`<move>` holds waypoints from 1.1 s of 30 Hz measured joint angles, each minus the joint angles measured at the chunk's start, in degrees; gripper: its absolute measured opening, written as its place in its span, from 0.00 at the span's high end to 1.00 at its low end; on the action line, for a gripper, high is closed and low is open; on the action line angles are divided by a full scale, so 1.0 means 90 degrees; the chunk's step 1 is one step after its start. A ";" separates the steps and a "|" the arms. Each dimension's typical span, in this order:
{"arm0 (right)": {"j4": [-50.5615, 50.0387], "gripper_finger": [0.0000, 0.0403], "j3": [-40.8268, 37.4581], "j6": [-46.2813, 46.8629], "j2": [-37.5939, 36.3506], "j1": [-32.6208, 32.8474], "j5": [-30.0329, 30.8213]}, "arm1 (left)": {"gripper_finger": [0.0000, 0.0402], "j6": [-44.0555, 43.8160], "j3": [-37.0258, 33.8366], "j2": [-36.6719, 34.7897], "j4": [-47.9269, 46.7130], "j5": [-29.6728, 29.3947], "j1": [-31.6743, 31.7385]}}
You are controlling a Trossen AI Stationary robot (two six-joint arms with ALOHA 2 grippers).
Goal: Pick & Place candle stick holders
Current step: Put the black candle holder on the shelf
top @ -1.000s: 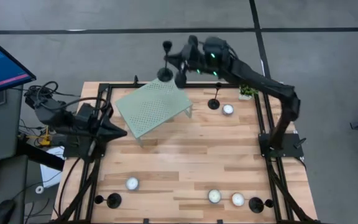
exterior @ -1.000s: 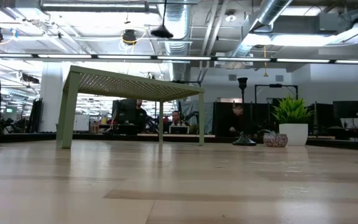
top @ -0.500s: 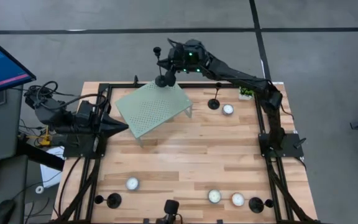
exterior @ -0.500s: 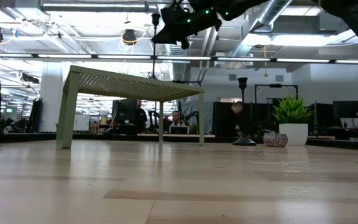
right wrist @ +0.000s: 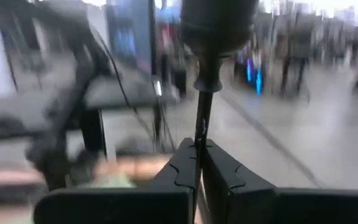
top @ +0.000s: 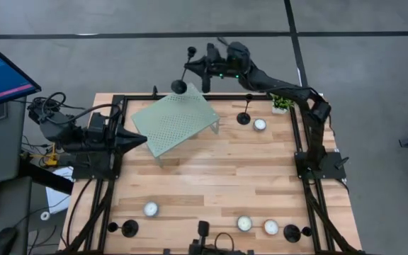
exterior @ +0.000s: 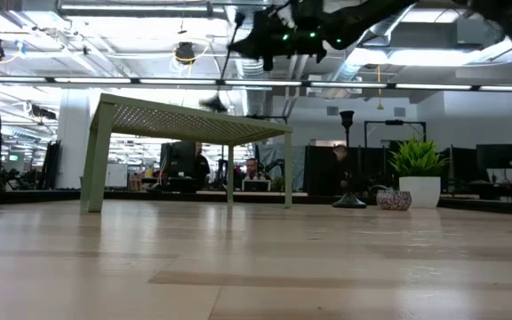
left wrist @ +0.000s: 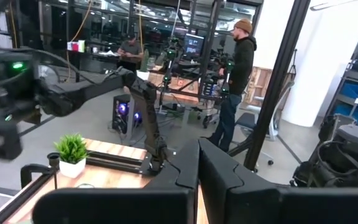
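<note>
My right gripper (top: pixel 201 68) reaches from the right over the table's far edge, shut on a slim black candle stick holder (top: pixel 185 69). The holder's disc base (exterior: pixel 213 104) hangs close above the far part of the pale green perforated stand (top: pixel 176 122); whether they touch, I cannot tell. Three more holders rest on their disc bases: one at the far right (top: pixel 245 115), one at the near left (top: pixel 128 228), one at the near right (top: pixel 292 232). My left gripper (top: pixel 139 140) waits shut at the table's left side, holding nothing. My right gripper pinches the holder's thin stem (right wrist: pixel 199 140) between its two fingers, a little below the top cup (right wrist: pixel 219 22). The fingers come level from the table's right side and lie across the stem. The holder stands nearly upright, slightly tilted, with its base low.
Several tealight candles lie on the wood: one at the far right (top: pixel 260 125), others along the near edge (top: pixel 151 209) (top: pixel 244 223) (top: pixel 271 227). A small potted plant (top: pixel 282 104) stands at the far right corner. Black frame rails (top: pixel 299 134) run along both sides.
My right gripper has come down and toward the table's left with the holder, turning as it went. The base, which was high above the stand, now hangs close over the stand's top. My left gripper has swung slightly toward the far edge.
</note>
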 joint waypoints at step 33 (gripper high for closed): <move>-0.0944 1.00 -0.0309 -0.0936 -0.0006 -0.0077 0.0528 | 0.98 0.0113 0.0000 0.0000 0.0150 -0.0214 0.0000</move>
